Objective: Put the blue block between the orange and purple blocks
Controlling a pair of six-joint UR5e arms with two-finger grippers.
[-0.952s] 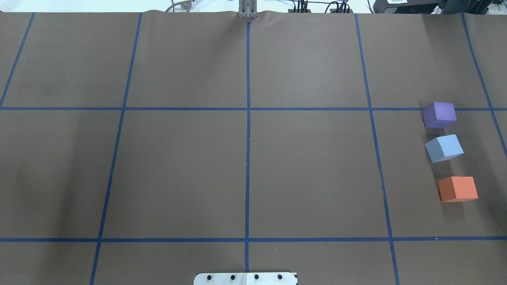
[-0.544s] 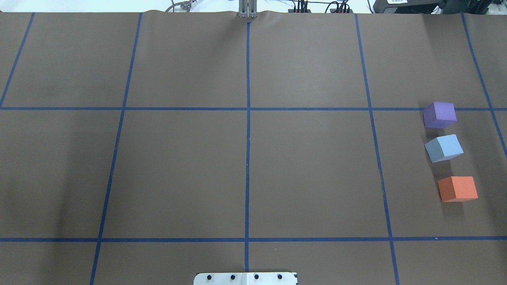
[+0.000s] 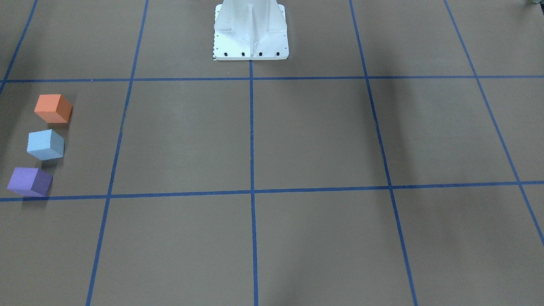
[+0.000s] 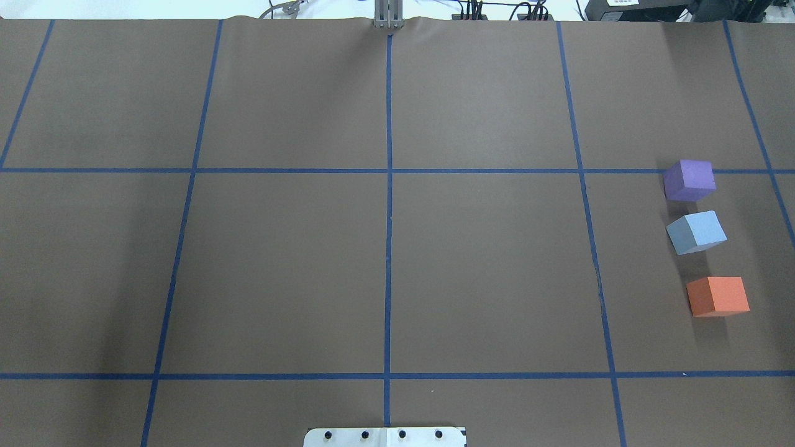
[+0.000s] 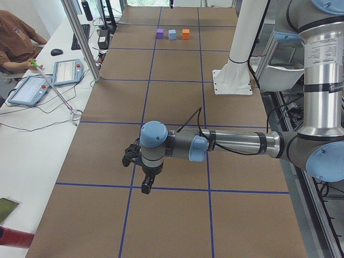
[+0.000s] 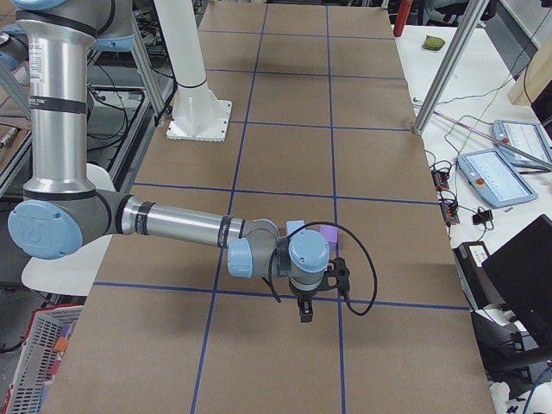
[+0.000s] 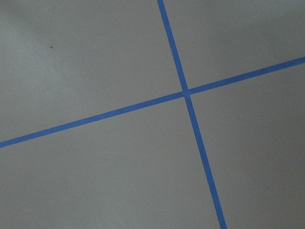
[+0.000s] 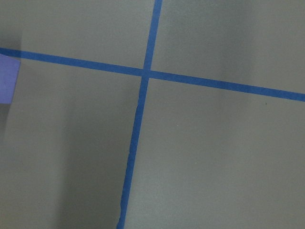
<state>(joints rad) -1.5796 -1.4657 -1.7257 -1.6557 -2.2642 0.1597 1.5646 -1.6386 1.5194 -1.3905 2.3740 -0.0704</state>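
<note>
1. Nothing has shifted since the earlier overhead looks: the three blocks lie just where they did, and no arm has come into that view.
2. The table, brown with blue tape lines, carries only the blocks, far over on the robot's right.
3. The left arm reaches high over the table at the other end, well apart from the blocks. The right arm stretches out close by them.
4. The purple block, blue block and orange block stand in a row. The blue block sits between the other two, touching neither and turned a little askew.
5. The left gripper and right gripper both point down; I cannot tell how the jaws of either stand, and neither seems to carry anything.
6. By my reckoning the placing is done. What is left is at most squaring the blue block up, or simply pulling the arms back.
</note>
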